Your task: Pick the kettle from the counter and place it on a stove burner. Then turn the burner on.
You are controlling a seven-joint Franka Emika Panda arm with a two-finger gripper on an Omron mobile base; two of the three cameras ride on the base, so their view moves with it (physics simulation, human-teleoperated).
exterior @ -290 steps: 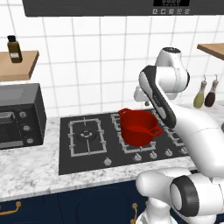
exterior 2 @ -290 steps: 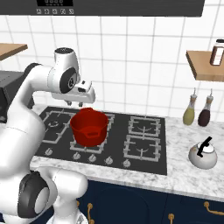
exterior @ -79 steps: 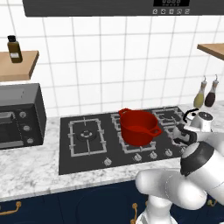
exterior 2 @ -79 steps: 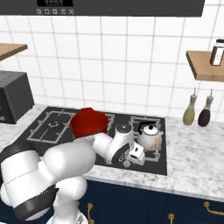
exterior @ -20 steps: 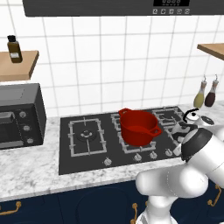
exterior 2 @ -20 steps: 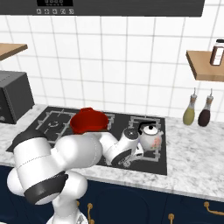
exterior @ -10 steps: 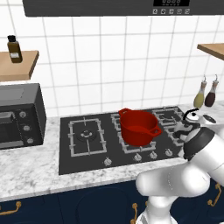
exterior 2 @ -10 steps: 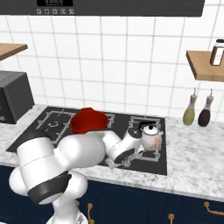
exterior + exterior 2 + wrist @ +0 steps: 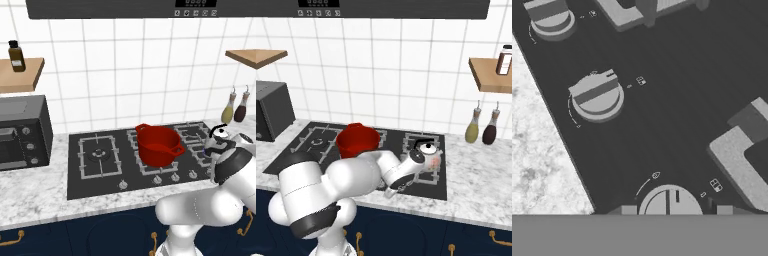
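The small silvery kettle (image 9: 218, 143) (image 9: 426, 154) with its black arched handle stands upright on the stove's (image 9: 100, 172) right-hand burner, apart from my hand. My arm curls down in front of it to the stove's front edge. In the hand view my gripper (image 9: 677, 210) hangs open over the row of knobs. Its two fingertips (image 9: 629, 210) flank a round knob (image 9: 670, 201), and a gap shows on the right side. Another knob (image 9: 597, 94) lies further along the row. The marble counter (image 9: 35, 200) (image 9: 542, 165) borders the stove.
A red two-handled pot (image 9: 158, 144) (image 9: 357, 140) sits on the middle burners, left of the kettle. Two bottles (image 9: 481, 126) stand on the counter at the right. A dark oven (image 9: 20, 132) stands on the counter at the left. Wooden shelves (image 9: 488, 74) carry jars.
My arm's elbow has sunk slightly to the right. The kettle and the red pot have stayed put, and the jaws stand as wide as before.
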